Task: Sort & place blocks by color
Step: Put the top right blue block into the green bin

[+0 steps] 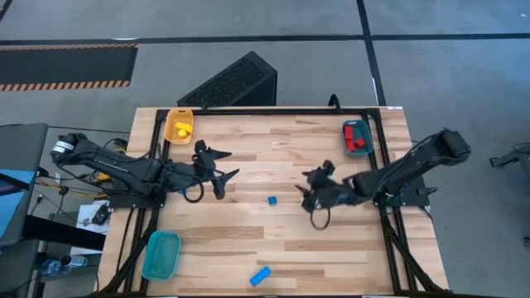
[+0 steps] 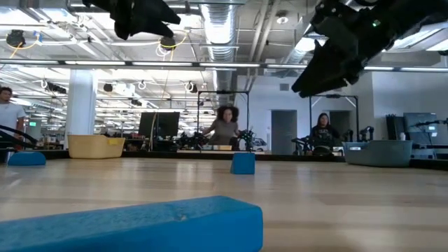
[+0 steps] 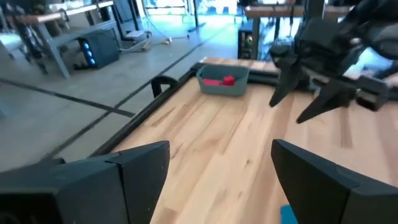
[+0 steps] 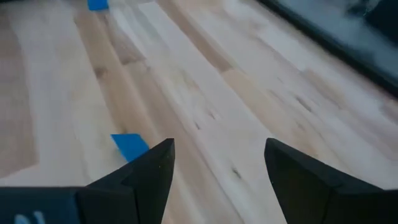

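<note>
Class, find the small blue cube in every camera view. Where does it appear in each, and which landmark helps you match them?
High view: small blue cube mid-table, between both arms.
Low view: centre, on the tabletop.
Left wrist view: bottom edge sliver, probably it.
Right wrist view: beside the near finger.
Shared landmark: long blue bar.

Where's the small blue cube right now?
In the high view the small blue cube sits on the bare wood near the table's middle, between the left hand and right hand, closer to the right one.
</note>
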Robot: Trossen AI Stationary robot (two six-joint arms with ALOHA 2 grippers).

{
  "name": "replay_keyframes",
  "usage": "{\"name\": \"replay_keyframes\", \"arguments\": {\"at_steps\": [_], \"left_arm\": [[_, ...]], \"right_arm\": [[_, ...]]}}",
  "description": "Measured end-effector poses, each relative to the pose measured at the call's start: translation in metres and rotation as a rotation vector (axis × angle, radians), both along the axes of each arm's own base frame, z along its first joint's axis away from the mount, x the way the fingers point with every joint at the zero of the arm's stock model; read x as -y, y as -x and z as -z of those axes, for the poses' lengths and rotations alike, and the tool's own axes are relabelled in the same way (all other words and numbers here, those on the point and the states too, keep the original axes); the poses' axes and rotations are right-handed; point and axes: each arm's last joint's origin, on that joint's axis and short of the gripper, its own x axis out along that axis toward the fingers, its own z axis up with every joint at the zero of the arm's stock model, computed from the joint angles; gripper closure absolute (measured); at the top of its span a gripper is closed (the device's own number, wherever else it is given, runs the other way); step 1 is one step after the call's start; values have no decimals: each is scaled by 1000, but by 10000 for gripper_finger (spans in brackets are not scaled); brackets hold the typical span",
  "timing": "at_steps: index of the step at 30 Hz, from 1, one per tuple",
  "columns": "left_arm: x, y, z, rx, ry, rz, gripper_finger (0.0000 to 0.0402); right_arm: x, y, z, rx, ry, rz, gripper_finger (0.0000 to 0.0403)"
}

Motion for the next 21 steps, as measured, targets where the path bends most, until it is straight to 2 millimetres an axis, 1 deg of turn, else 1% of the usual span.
{"name": "replay_keyframes", "arguments": {"at_steps": [3, 7, 10, 15, 18, 21], "left_arm": [[-4, -4, 3, -55, -79, 1, 127], [-6, -14, 16, -148, -136, 44, 127], [-8, -23, 27, -214, -159, 109, 127], [-10, -36, 41, -275, -190, 181, 127], [-10, -41, 46, -289, -190, 235, 127], [-10, -44, 52, -316, -172, 279, 127]], "right_arm": [[-10, -12, 24, 14, 48, -28, 133], [-19, -34, 54, 73, -3, -236, 133], [-22, -49, 72, 86, 39, -331, 133], [-17, -67, 95, 14, 119, -356, 133], [-12, -75, 105, -12, 98, -363, 133], [-8, -80, 111, -14, 44, -370, 133]]}}
